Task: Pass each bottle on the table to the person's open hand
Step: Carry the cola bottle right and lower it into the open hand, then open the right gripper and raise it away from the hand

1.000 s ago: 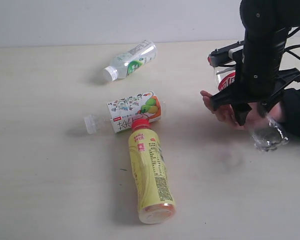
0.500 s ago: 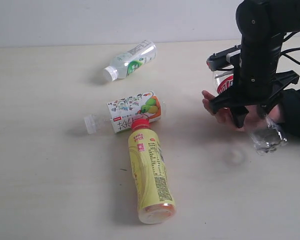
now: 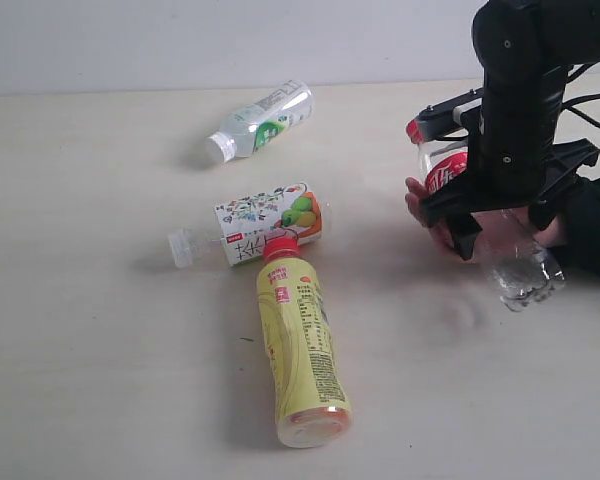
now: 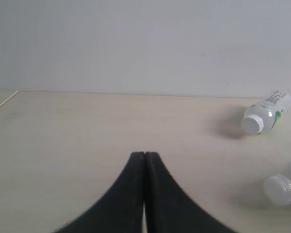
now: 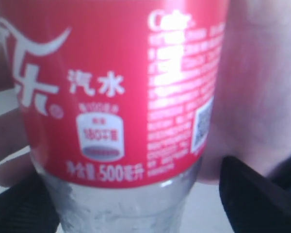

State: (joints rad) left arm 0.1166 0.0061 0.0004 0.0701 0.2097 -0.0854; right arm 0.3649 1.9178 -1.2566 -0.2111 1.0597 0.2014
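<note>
Bench [image 3: 100, 380] is broad and pale, and three bottles lie on their sides on it, not yet handed over. Above its right edge the right arm [image 3: 520, 90] leans down, and the right hand [image 3: 500, 232] stands over the person's palm [image 3: 425, 215]. The cola bottle [image 3: 445, 172] lies slanted across this palm, with the cap away from the person and the clear bottom sticking out past the palm above the bench. In the wrist view one dark finger shows a gap to the red label, so I judge this hand is spread around the bottle and not pinching it. The danger is that the round bottle rolls off the palm if the person does not close the fingers. It can also be dragged away if a finger catches the label when the arm rises. The yellow bottle [image 3: 302, 350] touches the fruit-label bottle [image 3: 265, 225] with its red cap, so taking one may push the other and make it roll. The small bottle [image 3: 260, 122] lies well apart, near the far edge. The left hand [image 4: 144, 154] is pressed together, holds nothing, and must spread before it can grasp.
</note>
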